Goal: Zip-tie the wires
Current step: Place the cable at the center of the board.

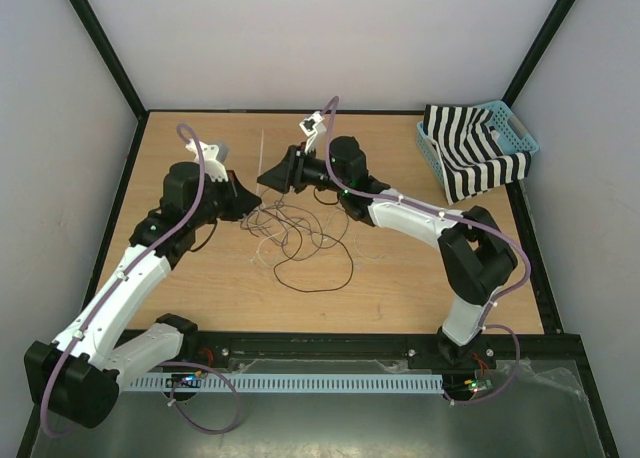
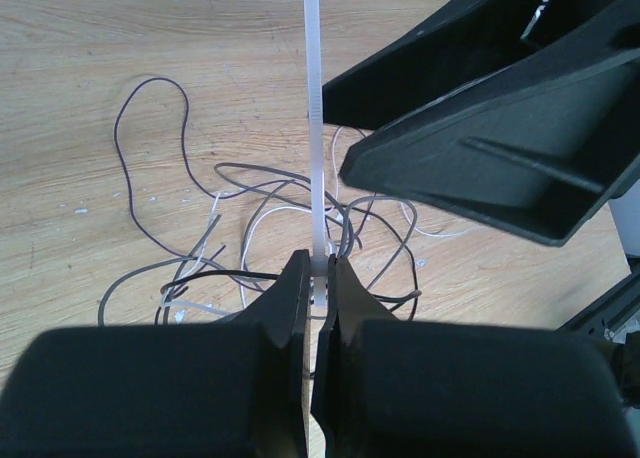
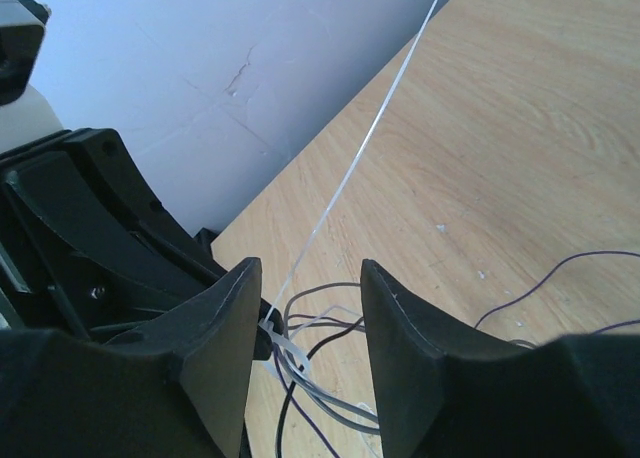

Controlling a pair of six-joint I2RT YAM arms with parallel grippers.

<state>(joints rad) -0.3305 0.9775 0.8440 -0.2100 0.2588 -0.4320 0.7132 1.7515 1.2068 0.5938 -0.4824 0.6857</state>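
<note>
From above, the wires (image 1: 305,240) lie tangled mid-table (image 1: 400,268), near both grippers, and the zip tie (image 1: 259,156) shows as a thin pale line just beyond them. In the left wrist view, the left gripper (image 2: 318,278) is clamped on the zip tie's lower end, above the wires. In the right wrist view, the right gripper (image 3: 308,278) gapes wide and holds nothing, with the strip slanting past the gap.

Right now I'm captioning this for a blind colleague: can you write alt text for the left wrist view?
The left gripper is shut on the near end of a white zip tie running up the frame, over a tangle of thin wires on a wooden table. The black right gripper fills the upper right.
</note>
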